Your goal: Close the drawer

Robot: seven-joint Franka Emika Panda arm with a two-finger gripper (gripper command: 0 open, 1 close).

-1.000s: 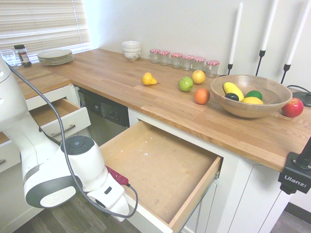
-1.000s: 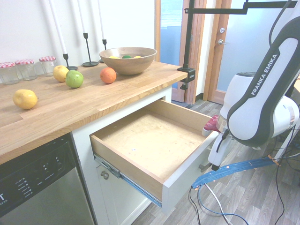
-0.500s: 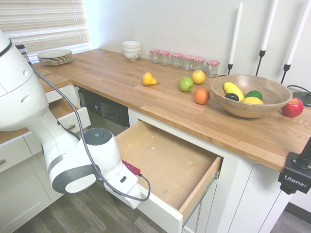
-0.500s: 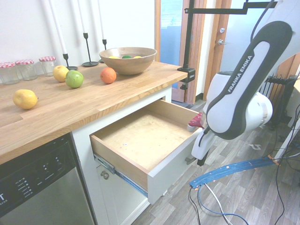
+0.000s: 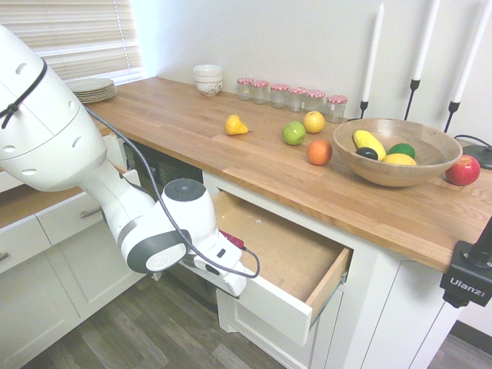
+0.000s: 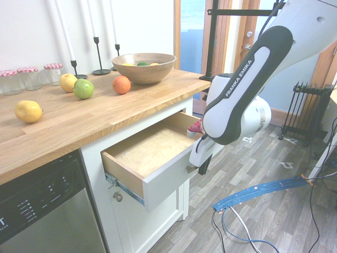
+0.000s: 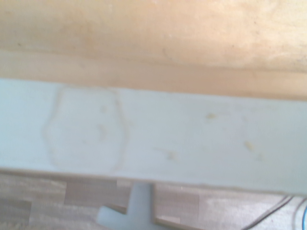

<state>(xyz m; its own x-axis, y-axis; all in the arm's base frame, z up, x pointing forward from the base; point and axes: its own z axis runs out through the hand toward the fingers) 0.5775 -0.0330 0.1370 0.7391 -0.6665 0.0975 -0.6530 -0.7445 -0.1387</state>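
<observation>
Red apple point(image 5: 463, 171) shows in only 1 exterior view; the end effector point(image 6: 204, 166), fingers together, is beside the drawer point(image 6: 167, 182).

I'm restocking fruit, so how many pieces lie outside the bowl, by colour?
Yellow: 2 (pear, round yellow fruit)
Green: 1 (green apple)
Orange: 1 (orange)
Red: 1 (red apple)
Total: 5

Red apple point(image 5: 463, 171) beside wooden bowl point(image 5: 397, 163)

First exterior view: high, facing down across desk point(image 5: 284, 169) and drawer point(image 5: 280, 246). Second: opposite side of the arm, same desk and drawer. Wrist: close, above drawer edge.
</observation>
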